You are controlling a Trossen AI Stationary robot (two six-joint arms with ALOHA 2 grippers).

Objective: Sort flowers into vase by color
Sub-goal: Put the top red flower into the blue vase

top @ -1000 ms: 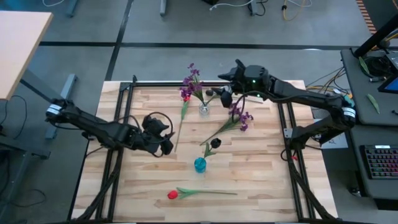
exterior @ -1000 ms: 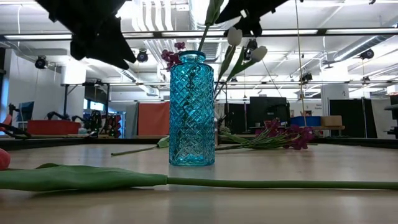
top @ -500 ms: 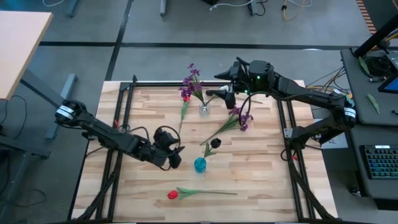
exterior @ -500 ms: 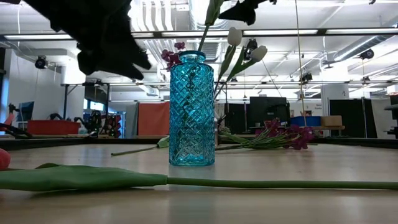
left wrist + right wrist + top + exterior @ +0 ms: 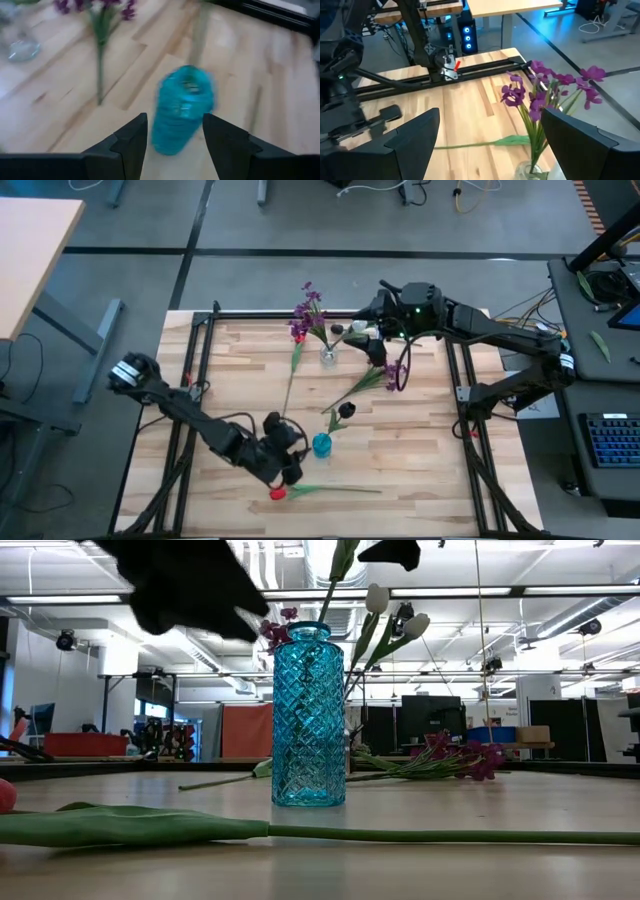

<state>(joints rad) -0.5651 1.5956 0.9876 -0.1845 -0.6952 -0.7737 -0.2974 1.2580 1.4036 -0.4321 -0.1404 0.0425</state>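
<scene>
Red tulip (image 5: 278, 493), thin green-stemmed, lies flat near the open left gripper (image 5: 288, 471). Probably light and floppy; grip mid-stem. Right gripper (image 5: 372, 337) open.

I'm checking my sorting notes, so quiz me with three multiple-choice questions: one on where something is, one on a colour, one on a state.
1. Where is the red tulip?
A. In the blue vase
B. Flat on the table
C. In the clear glass vase

2. What colour are the flowers in the clear glass vase?
A. Purple
B. Red
C. Yellow

3. The left tool is:
A. Shut on a tulip
B. Shut on a vase
C. Open

Answers:
1. B: the red tulip lies on the table.
2. A: purple flowers rise from the clear glass vase.
3. C: the left tool grips nothing.
</scene>
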